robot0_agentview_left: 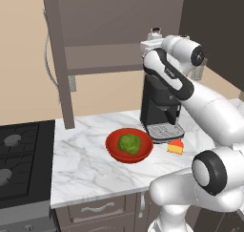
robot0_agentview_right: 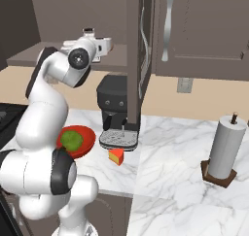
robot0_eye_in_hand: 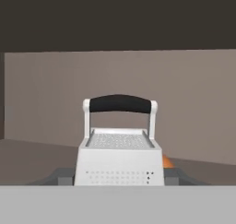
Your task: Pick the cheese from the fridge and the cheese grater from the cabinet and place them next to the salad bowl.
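On my marble desk point(robot0_agentview_left: 90, 164) the cheese point(robot0_agentview_left: 175, 147) already lies just beside the salad bowl point(robot0_agentview_left: 129, 145), so the grater step is in hand. Up inside the cabinet point(robot0_agentview_left: 100, 59), my pincer point(robot0_eye_in_hand: 119, 184) is clamped on the cheese grater point(robot0_eye_in_hand: 119, 158). Next I judge: lift slightly, draw it out level, lower beside the bowl.

Even flat rendered light, faint shadows (cabinet interior dim), slightly soft.
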